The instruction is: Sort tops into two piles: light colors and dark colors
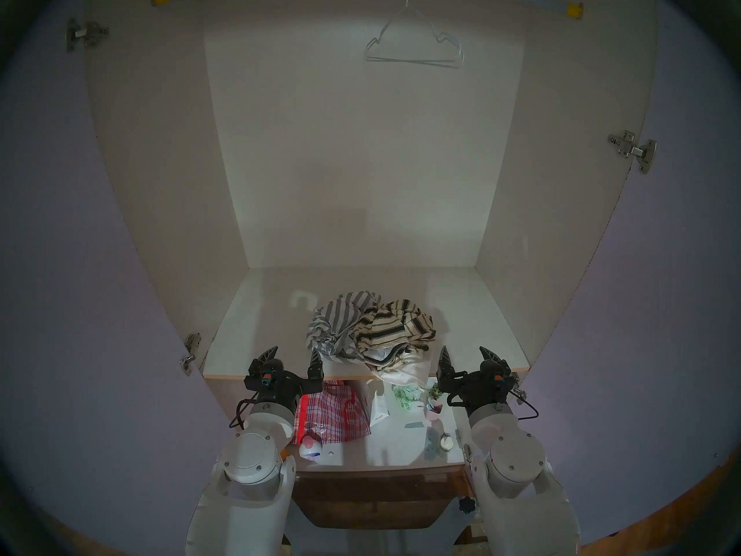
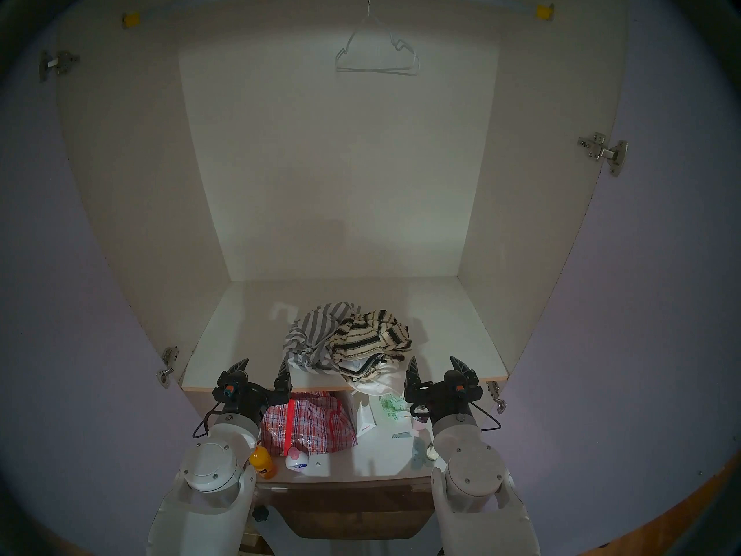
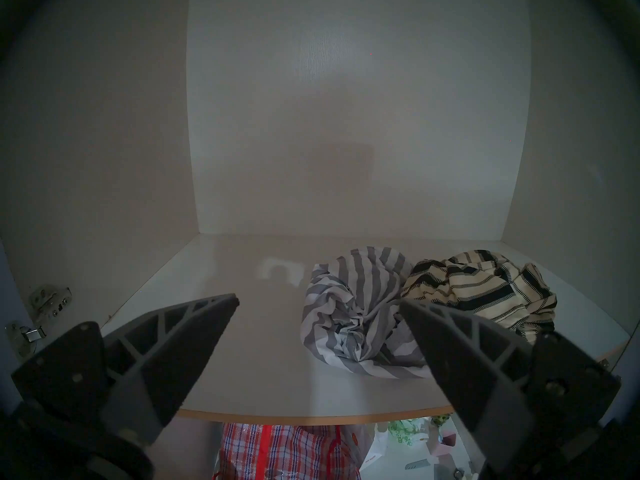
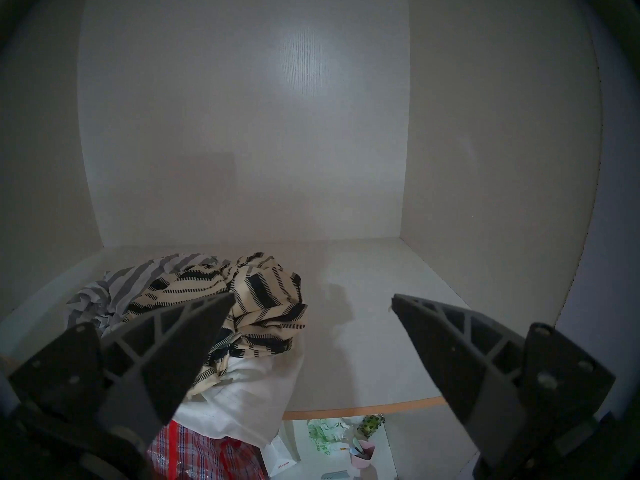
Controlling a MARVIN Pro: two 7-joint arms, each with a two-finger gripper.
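White wardrobe shelf (image 1: 256, 322) carries one tangled heap: grey-and-white striped top (image 1: 341, 322), cream black-striped top (image 1: 401, 326), white top (image 1: 405, 372) pinned beneath at the front edge. Left gripper (image 1: 292, 356) and right gripper (image 1: 467, 356) both gape empty. I judge: lift cream first, pinching high.

Grey-and-white wide-striped top (image 1: 341, 322), cream top with black stripes (image 1: 401, 326), white top (image 1: 405, 372), and red plaid bag (image 1: 333, 412).
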